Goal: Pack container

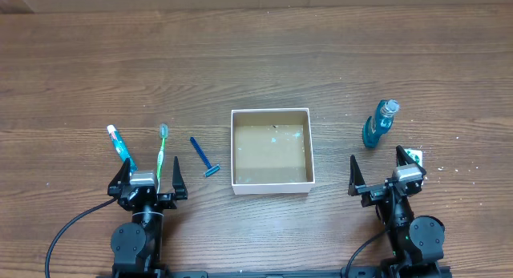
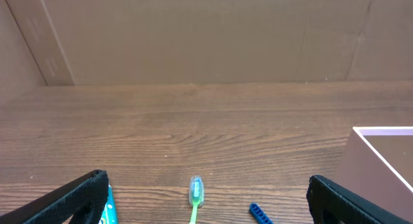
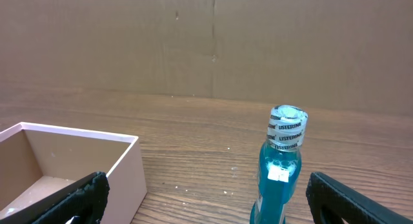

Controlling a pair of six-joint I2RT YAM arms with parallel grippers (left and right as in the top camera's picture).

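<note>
The container (image 1: 271, 112), a square white-walled box with a brown floor, sits at the table's middle and holds nothing; its wall shows in the left wrist view (image 2: 371, 166) and the right wrist view (image 3: 122, 172). My left gripper (image 1: 148, 175) is open, just in front of a green toothbrush (image 1: 161, 154), which also shows in the left wrist view (image 2: 195, 197), a toothpaste tube (image 1: 119, 143) and a blue razor (image 1: 203, 158). My right gripper (image 1: 378, 172) is open, just in front of an upright blue mouthwash bottle (image 1: 378, 124), which also shows in the right wrist view (image 3: 279, 169).
A small white and green item (image 1: 414, 156) lies right of the right gripper. A brown cardboard wall (image 3: 206, 43) stands beyond the table's far edge.
</note>
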